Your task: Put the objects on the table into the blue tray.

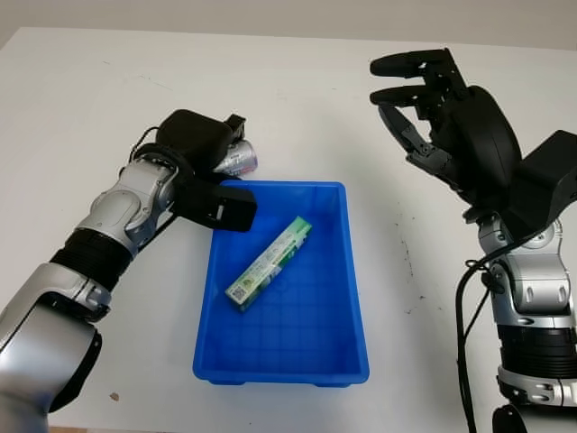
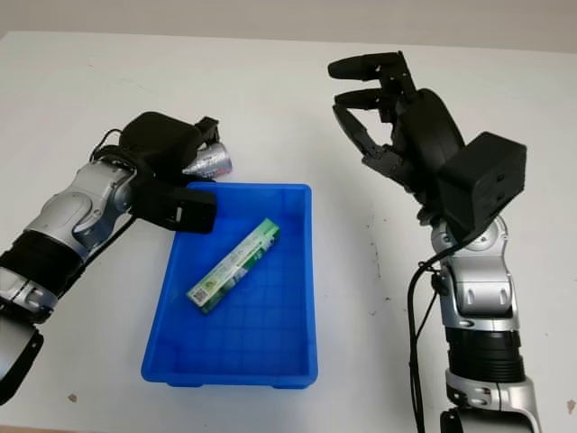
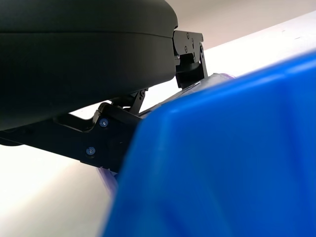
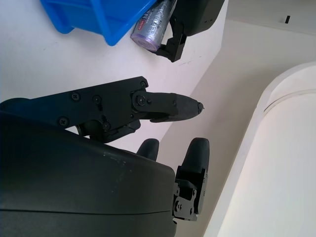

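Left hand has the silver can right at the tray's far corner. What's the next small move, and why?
Probably lift the left hand clear of the rim and in over the blue tray, then let go. The silver can it grips sits beside the tray's far corner, outside the rim, and a green box already lies inside. The right hand is open, raised to the tray's right.

surface: white table | on it: blue tray, centre | silver-purple can touching tray's far-left corner

A white table with small dark specks.
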Controlling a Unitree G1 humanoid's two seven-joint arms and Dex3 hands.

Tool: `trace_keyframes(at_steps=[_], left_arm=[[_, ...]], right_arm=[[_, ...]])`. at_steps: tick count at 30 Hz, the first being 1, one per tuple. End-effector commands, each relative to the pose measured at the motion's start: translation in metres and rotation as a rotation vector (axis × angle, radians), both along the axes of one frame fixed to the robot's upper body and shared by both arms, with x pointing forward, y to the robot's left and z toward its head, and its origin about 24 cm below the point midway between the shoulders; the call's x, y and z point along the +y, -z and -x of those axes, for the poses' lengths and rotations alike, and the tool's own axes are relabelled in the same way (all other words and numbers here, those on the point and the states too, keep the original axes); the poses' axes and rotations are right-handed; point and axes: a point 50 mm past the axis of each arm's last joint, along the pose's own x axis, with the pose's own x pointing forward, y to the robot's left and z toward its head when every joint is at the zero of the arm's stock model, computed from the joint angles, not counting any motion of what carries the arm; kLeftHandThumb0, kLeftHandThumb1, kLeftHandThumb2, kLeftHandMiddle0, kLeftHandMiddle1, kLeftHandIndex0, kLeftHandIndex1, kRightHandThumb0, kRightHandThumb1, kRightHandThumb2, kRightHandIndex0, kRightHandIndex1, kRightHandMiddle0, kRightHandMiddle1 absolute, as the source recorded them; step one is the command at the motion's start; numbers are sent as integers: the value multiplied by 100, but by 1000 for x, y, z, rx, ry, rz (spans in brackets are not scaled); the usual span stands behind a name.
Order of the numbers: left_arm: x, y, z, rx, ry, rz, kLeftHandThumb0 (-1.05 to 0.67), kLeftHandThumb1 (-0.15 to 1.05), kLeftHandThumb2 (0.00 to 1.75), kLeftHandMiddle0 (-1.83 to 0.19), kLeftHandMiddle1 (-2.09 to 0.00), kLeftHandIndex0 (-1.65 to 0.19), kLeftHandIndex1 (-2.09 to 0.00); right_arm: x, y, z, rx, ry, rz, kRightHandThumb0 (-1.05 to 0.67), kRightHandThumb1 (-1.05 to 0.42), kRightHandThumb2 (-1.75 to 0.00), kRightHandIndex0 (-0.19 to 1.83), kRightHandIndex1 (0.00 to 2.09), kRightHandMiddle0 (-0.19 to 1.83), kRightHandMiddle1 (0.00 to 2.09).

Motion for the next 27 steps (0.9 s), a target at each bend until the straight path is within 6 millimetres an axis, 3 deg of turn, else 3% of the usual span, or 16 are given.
trace_keyframes(at_steps=[1, 7, 9, 12, 15, 18, 22, 24, 27], left_arm=[[7, -1, -1, -16, -11, -10, -50, 105, 30, -68, -209, 2, -164], [11, -23, -4, -114, -10, -10, -52, 105, 36, -55, -209, 4, -166], [12, -34, -5, -153, -12, 6, -52, 105, 33, -69, -209, 0, -167], [12, -50, -4, -195, -22, 20, -54, 105, 33, -73, -209, 1, -195], [14, -70, -1, -275, 8, 57, -54, 105, 32, -63, -209, 7, -185], [17, -85, 2, -329, 26, 88, -54, 105, 32, -51, -209, -5, -163], [15, -96, 5, -368, 44, 125, -56, 105, 31, -75, -209, -25, -198], [14, -97, 7, -368, 46, 139, -56, 105, 30, -84, -209, -25, -197], [14, -100, 11, -341, 75, 208, -54, 105, 30, -80, -209, -31, -191]], right_arm=[[-2, -3, 0, -21, 0, 16, -33, -105, -37, -19, 148, -19, 139], [-2, -3, 1, -17, -2, 8, -31, -105, -38, -19, 153, -19, 141], [-3, -3, 0, -17, -3, 5, -31, -105, -38, -19, 153, -19, 142], [-3, -2, 1, -16, -4, 6, -31, -105, -37, -19, 156, -19, 142], [-3, -2, 1, -16, -6, 11, -32, -105, -37, -19, 155, -19, 141], [-3, -1, 0, -15, -10, 12, -32, -105, -36, -19, 153, -19, 139], [-2, -1, 0, -3, -8, 4, -31, -105, -37, -19, 148, -19, 140], [-1, 0, -1, 3, -5, 2, -32, -105, -36, -19, 148, -19, 141], [0, 0, -1, 1, -3, 7, -33, -105, -35, -19, 152, -19, 141]])
